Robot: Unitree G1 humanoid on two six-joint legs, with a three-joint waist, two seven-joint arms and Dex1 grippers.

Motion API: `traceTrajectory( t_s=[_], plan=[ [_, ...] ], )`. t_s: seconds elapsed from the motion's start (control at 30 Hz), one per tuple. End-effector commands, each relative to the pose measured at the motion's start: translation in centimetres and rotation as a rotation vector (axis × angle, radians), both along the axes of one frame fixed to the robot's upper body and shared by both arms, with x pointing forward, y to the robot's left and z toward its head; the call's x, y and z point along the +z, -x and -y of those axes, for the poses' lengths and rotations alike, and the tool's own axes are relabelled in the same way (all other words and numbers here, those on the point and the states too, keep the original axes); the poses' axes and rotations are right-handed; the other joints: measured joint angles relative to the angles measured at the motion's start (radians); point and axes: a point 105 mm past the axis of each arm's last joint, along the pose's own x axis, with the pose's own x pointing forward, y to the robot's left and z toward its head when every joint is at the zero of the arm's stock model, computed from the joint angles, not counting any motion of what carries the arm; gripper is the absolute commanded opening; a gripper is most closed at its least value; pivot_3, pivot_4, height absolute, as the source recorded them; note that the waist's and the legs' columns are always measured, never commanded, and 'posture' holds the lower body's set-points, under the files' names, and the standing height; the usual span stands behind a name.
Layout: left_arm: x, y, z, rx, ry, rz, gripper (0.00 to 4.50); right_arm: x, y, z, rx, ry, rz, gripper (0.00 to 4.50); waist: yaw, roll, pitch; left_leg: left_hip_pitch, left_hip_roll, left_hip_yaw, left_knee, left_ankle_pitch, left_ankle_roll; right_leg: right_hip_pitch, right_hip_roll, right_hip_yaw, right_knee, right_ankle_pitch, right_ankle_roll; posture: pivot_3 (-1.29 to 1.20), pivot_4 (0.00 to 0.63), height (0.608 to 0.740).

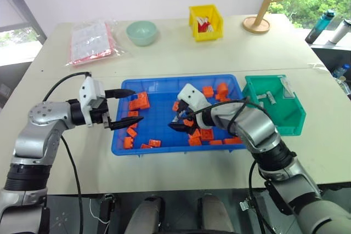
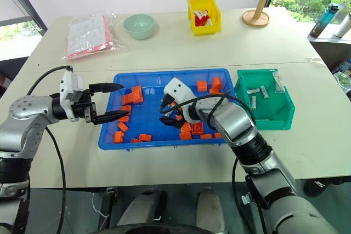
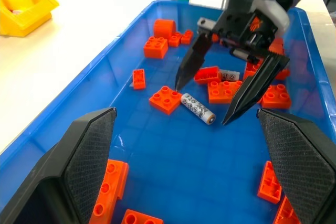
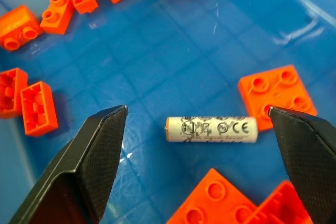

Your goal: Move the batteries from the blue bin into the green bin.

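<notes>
The right gripper [image 4: 197,129] hangs low inside the blue bin [image 1: 159,85], jaws spread wide and empty, with one battery [image 4: 211,129] lying flat on the bin floor squarely between the fingers. That straddle looks like a pre-grasp line-up: the tips stand clear of the battery on either side, not touching it, so closing should pinch it, though across its ends or its sides is hard to tell. An orange brick [image 4: 277,96] sits touching or just beside one end of the battery, near the far fingertip (a possible snag on closing). More bricks [image 1: 139,101] are scattered round the bin.

The left gripper [image 1: 125,108] hovers at the bin's left rim, also wide open and holding nothing, pointing across toward the right gripper; probably parked out of the way while giving its camera a side look at the pick.

The green bin [image 1: 292,118] stands just right of the blue one and already holds a few batteries [image 2: 253,91], so the carry is short. Another battery lies among the bricks in the blue bin.
</notes>
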Motion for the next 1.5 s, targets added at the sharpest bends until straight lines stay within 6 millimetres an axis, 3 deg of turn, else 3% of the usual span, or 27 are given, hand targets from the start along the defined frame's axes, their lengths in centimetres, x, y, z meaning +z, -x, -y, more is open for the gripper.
traceTrajectory(
  t_s=[0.03,0.23,0.57,0.83,1.03,1.5],
  plan=[
    [1.1,0.2,-0.3,0.002,-0.011,0.050,4.50,-0.5,-0.6,0.7,-0.054,-0.010,-0.015,4.41,0.000,0.000,0.000,0.000,0.000,0.000,0.000,0.000,0.000,0.000,0.000,0.000,0.000,0.000,0.000,0.00,0.150,0.719],
    [1.2,0.1,-0.3,0.000,-0.016,0.053,4.50,-1.2,-0.1,1.0,-0.067,-0.018,-0.035,4.41,0.000,0.000,0.000,0.000,0.000,0.000,0.000,0.000,0.000,0.000,0.000,0.000,0.000,0.000,0.000,0.00,0.150,0.719],
    [1.3,-0.1,-0.3,-0.004,-0.019,0.058,4.50,1.7,0.1,0.5,-0.046,-0.071,0.056,4.41,0.000,0.000,0.000,0.000,0.000,0.000,0.000,0.000,0.000,0.000,0.000,0.000,0.000,0.000,0.000,0.00,0.150,0.719],
    [1.1,-0.1,-0.3,-0.007,-0.019,0.058,4.50,2.3,1.1,0.4,-0.028,-0.077,0.062,4.41,-0.003,0.000,0.000,0.000,0.000,0.000,0.000,0.000,0.000,0.000,0.000,0.000,0.000,0.000,0.000,0.00,0.150,0.719],
    [1.0,0.0,-0.3,-0.006,-0.022,0.055,4.50,1.7,1.6,0.1,-0.031,-0.102,0.004,4.41,-0.003,0.000,0.000,0.000,0.000,0.000,0.000,0.000,0.000,0.000,0.000,0.000,0.000,0.000,0.000,0.00,0.150,0.719],
    [1.6,0.0,-0.6,0.005,-0.028,0.068,4.50,-1.4,0.1,-0.1,-0.059,-0.072,-0.046,4.41,-0.008,0.000,0.000,0.000,0.000,0.000,-0.001,0.000,0.000,0.000,0.000,0.000,0.000,0.000,0.000,0.00,0.150,0.719]
  ],
)
